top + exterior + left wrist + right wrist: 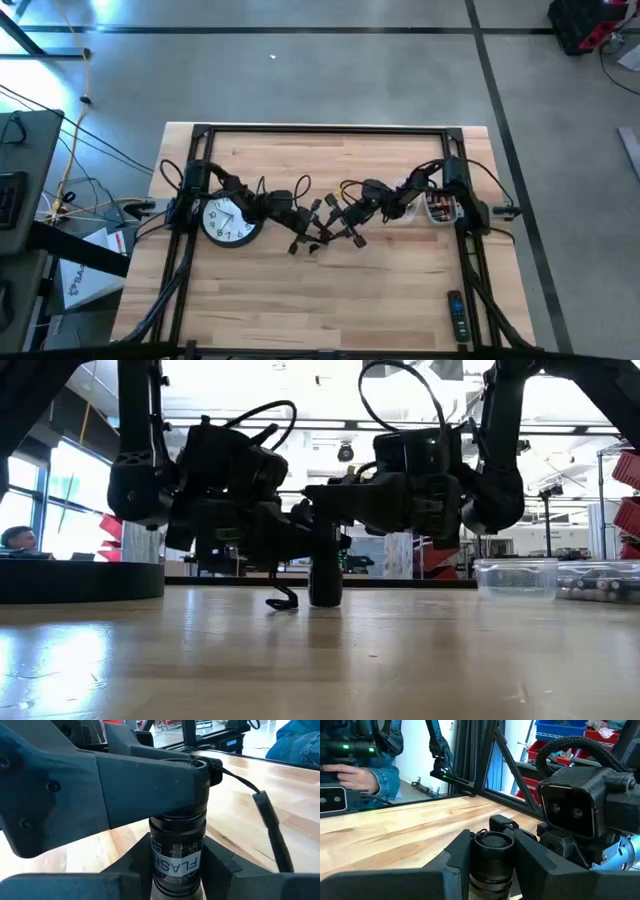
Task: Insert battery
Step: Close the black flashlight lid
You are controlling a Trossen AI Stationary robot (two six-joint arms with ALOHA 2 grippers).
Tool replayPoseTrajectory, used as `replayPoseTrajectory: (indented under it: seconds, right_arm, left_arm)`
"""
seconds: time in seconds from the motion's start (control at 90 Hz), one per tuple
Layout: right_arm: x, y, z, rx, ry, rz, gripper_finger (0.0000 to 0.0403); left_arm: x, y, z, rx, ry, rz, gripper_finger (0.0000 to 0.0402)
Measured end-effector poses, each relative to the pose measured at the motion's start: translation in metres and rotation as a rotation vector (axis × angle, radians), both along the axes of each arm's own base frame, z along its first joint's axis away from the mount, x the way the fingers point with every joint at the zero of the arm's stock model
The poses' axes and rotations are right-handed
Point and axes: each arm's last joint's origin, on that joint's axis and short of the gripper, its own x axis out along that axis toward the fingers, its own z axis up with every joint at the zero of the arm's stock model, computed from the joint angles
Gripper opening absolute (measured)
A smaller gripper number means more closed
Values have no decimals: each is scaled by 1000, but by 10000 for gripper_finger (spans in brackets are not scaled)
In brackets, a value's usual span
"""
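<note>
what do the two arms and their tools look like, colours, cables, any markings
Both arms are black, chunky and angular. The left tool and right tool have flat matte dark fingers with small recessed holes. Looping black cables and a ribbed hose run along them; the right arm also carries a yellow cable. No markings visible.

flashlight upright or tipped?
Upright: the flashlight stands vertically on the table, with the left gripper and right gripper fingers around it.
</note>
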Motion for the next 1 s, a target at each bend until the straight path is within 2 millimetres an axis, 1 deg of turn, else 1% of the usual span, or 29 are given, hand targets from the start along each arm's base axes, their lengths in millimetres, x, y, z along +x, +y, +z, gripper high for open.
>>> replayPoseTrajectory:
  seconds: [0.133, 0.278, 0.644, 1.0]
  right_arm:
    - [-1, -4, -1, -3, 4, 19, 87]
    - [4, -4, 0, -1, 22, 37, 87]
    - [4, -4, 0, 16, 36, 20, 87]
    - [3, -8, -1, -19, 16, 49, 87]
  left_arm:
    - [0, 2, 0, -3, 1, 7, 96]
    - [0, 2, 0, -15, 7, 1, 96]
    - [0, 2, 0, -20, 10, 2, 96]
    - [0, 2, 0, -7, 1, 6, 97]
